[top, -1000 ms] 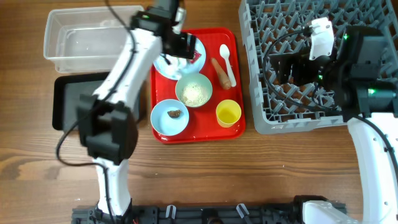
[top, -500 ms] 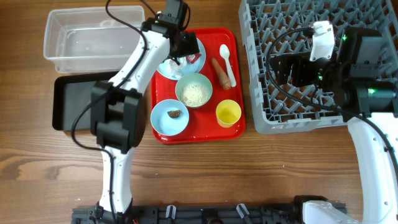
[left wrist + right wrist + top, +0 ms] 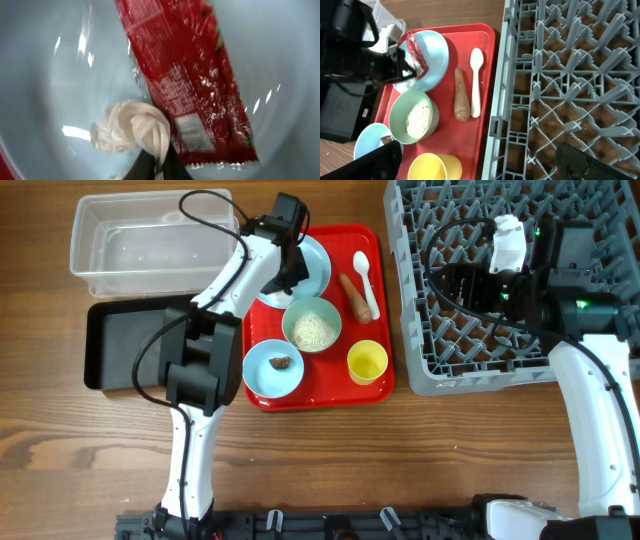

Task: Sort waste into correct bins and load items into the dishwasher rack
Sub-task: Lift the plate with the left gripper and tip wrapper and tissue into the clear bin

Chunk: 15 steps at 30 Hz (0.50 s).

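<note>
My left gripper (image 3: 159, 167) is down in the light blue plate (image 3: 280, 65) and shut on the crumpled white tissue (image 3: 130, 127). The red snack wrapper (image 3: 190, 85) lies right beside the tissue on the same plate. Overhead, this gripper (image 3: 285, 268) sits at the plate's (image 3: 315, 265) left side, at the back of the red tray (image 3: 330, 385). Over the grey dishwasher rack (image 3: 480, 360), near its left edge, my right gripper (image 3: 447, 287) hangs open and holds nothing. The clear tub (image 3: 150, 245) and black tray (image 3: 125, 345) stand left of the red tray.
On the red tray there are a bowl of rice (image 3: 312, 327), a bowl with a brown lump (image 3: 273, 368), a yellow cup (image 3: 367, 362), a white spoon (image 3: 364, 275) and a carrot-like stick (image 3: 353, 295). The left arm's cable arches over the tub.
The left gripper has dropped onto the plate and gone from open to shut on the tissue. The right arm has shifted slightly left over the rack, still open.
</note>
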Tool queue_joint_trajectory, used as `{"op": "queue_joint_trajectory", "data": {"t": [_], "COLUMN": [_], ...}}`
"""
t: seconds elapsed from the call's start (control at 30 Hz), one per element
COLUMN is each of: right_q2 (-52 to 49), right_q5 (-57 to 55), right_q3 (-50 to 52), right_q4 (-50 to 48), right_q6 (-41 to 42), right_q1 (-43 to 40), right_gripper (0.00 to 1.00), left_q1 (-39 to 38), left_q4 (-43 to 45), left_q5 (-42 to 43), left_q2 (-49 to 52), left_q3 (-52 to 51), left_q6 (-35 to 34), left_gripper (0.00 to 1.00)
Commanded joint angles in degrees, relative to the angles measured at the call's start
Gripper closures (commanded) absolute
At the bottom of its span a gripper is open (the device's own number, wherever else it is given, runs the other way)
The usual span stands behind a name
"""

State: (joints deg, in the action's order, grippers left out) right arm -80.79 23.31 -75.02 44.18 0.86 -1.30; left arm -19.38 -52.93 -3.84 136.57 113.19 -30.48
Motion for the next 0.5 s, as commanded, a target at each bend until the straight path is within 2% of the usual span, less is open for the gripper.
{"op": "queue_joint_trajectory", "data": {"t": [0.0,0.1,0.2,0.3,0.37,0.43,0.47], "right_q2": [-0.4,-0.4,-0.4,-0.4,-0.4,-0.4,-0.4], "right_q5": [-0.3,-0.3,-0.1,0.8,0.7,0.7,0.7], "right_q3": [-1.0,-1.0,-1.0,-1.0,-1.0,-1.0,-1.0], "right_q4": [0.0,0.1,0.1,0.0,0.0,0.0,0.0], "right_q6": [0.9,0.9,1.3,1.3,1.3,1.3,1.2], "right_q1": [0.2,0.2,0.2,0.2,0.2,0.2,0.2], "right_gripper": [0.00,0.00,0.00,0.00,0.00,0.00,0.00], "left_q1": [0.7,2.8,10.7,19.9,25.9,26.8,26.8], "left_q4": [-4.8,-4.8,-4.8,-3.1,0.5,2.2,2.3], "left_q5": [3.1,3.1,-0.5,-1.0,-0.7,-0.7,-0.7], "left_q2": [-9.0,-16.9,-21.7,-19.5,-13.6,-9.9,-8.5], "left_q3": [5.4,6.6,6.6,6.6,6.6,6.6,6.6], "left_q6": [3.3,3.3,3.3,3.2,3.0,3.0,3.0], "left_gripper": [0.96,0.96,0.96,0.96,0.96,0.96,0.92]}}
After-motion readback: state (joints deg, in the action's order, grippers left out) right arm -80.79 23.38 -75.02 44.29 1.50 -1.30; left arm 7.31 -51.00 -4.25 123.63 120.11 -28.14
